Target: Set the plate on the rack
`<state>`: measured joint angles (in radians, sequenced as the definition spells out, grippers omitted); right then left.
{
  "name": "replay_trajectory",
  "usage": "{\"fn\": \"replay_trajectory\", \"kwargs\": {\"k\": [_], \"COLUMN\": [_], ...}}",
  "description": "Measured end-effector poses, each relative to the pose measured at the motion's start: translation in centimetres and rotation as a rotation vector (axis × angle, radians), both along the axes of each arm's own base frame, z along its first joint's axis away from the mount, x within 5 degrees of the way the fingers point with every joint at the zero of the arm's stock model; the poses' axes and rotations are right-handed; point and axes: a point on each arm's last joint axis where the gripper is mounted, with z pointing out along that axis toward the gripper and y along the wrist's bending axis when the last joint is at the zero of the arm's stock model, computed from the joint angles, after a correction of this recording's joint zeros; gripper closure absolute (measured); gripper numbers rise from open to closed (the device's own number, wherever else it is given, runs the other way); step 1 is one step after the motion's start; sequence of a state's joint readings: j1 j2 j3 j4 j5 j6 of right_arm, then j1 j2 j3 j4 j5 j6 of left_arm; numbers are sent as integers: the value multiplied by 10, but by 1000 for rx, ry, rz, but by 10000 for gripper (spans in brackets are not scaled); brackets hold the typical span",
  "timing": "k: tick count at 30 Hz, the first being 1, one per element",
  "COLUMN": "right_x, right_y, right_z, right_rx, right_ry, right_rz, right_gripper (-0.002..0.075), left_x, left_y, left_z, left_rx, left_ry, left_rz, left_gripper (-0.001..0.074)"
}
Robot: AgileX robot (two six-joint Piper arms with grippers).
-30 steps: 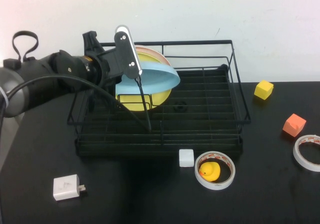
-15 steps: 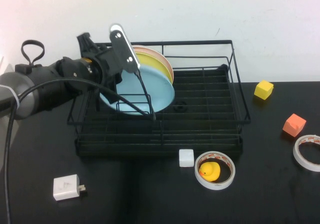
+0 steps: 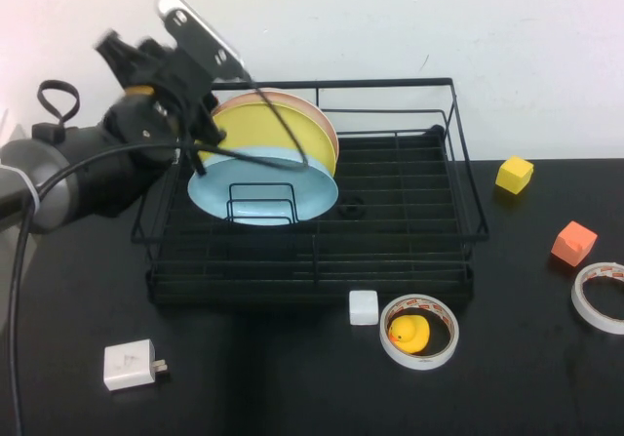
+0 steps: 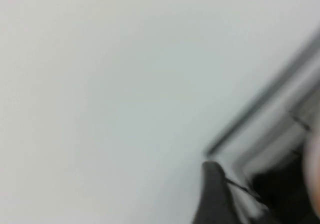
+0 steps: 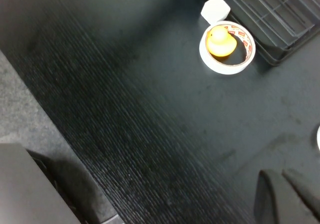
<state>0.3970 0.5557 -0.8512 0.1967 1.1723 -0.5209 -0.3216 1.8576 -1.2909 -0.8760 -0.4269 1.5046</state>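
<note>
The light blue plate (image 3: 261,190) stands on edge in the left part of the black wire rack (image 3: 458,168), between upright dividers. It tips forward, away from a yellow plate (image 3: 268,129), with a pale pink plate (image 3: 317,114) behind that. My left gripper (image 3: 210,75) is raised above the rack's back left corner, open and off the plate. In the left wrist view one dark finger (image 4: 215,194) shows against the wall. My right gripper (image 5: 285,194) is out of the high view. It hangs shut above bare table in front of the rack's corner (image 5: 280,13).
In front of the rack lie a white cube (image 3: 363,306) and a tape roll (image 3: 444,348) with a yellow duck (image 3: 409,333) inside. A white charger (image 3: 130,365) lies front left. A yellow block (image 3: 514,175), an orange block (image 3: 573,243) and a second tape roll (image 3: 600,297) lie right.
My left gripper tipped the blue plate upright in front of the yellow plate, let go of it, and rose up and to the left. The plate now stands in the rack.
</note>
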Motion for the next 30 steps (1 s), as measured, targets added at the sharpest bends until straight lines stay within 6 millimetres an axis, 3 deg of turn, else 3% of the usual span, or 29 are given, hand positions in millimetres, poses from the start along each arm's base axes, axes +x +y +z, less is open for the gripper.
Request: {"fn": "replay_trajectory", "kwargs": {"k": [4, 7, 9, 12, 20, 26, 30], "right_x": [1, 2, 3, 3, 4, 7, 7], "right_y": [0, 0, 0, 0, 1, 1, 1], "right_z": [1, 2, 2, 2, 3, 5, 6], "right_rx": [3, 6, 10, 11, 19, 35, 38], "right_ry": [-13, -28, -37, -39, -56, -87, -96], "right_rz": [-4, -8, -11, -11, -15, -22, -24], "right_gripper": [727, 727, 727, 727, 727, 727, 727], "left_x": [-12, -23, -31, -41, -62, -66, -71], "left_y": [1, -2, -7, -15, -49, -73, -88], "left_z": [23, 33, 36, 35, 32, 33, 43], "left_rx": [-157, -254, -311, -335, -316, -748, -1032], "left_ry": [-88, -32, 43, 131, 170, 248, 394], "left_rz": [163, 203, 196, 181, 159, 60, -149], "left_gripper": [484, 647, 699, 724, 735, 735, 735]}}
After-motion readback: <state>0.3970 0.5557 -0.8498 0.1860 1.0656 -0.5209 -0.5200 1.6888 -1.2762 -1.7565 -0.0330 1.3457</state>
